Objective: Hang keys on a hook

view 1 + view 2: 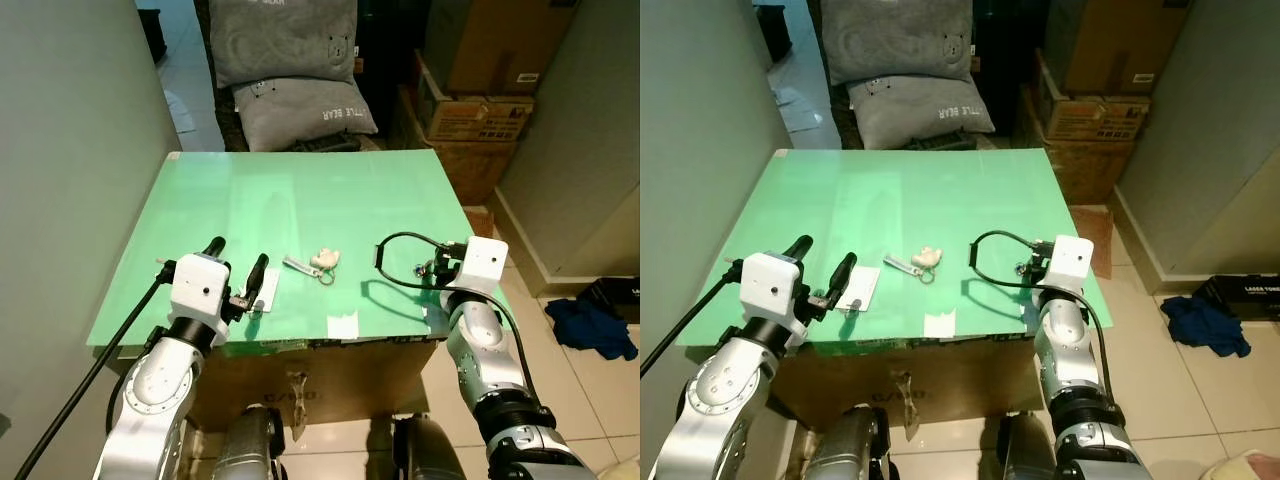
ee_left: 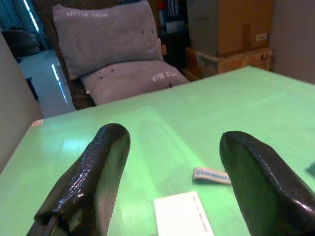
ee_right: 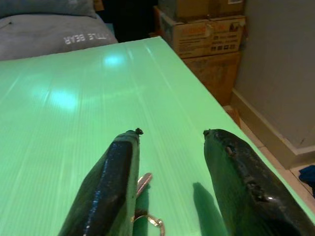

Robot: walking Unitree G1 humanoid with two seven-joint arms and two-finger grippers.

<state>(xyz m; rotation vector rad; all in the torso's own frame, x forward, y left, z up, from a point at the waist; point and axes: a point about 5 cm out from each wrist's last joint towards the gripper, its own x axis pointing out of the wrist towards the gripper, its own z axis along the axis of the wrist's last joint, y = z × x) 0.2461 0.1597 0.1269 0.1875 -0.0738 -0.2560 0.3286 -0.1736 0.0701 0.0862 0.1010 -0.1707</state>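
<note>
**A:** Green and ribbed, the plastic-sheet tabletop (image 1: pixel 300 210) sits on a brown cardboard box (image 1: pixel 320 385). Behind it are two grey pillows (image 1: pixel 290 70) and stacked cardboard cartons (image 1: pixel 480 110); whether those cartons hold anything I can't tell.

**B:** And the arms?

**A:** Both rest at the near edge. The left end effector (image 1: pixel 238 262) has its two black fingers spread wide with nothing between them, poised over a white card (image 1: pixel 263 292). The right end effector (image 3: pixel 170 162) is likewise parted and empty, though a brass-coloured key and ring (image 3: pixel 145 206) lies right at the base of one finger. A black cable loop (image 1: pixel 400 262) arches beside that wrist.

**B:** Where's the main bunch?

**A:** A small cream charm with a grey fabric tag on a metal ring (image 1: pixel 318 264) lies flat mid-tabletop, between the two arms, apart from both.

**B:** Risks?

**A:** I'd judge three. Flat keys on slick plastic may skate away from closing fingers and slip off the front edge. The cable loop could snag the ring as the right arm reaches. And I can make out no hook, so the robot must turn while carrying; a loose pinch on the tag might drop everything.
</note>
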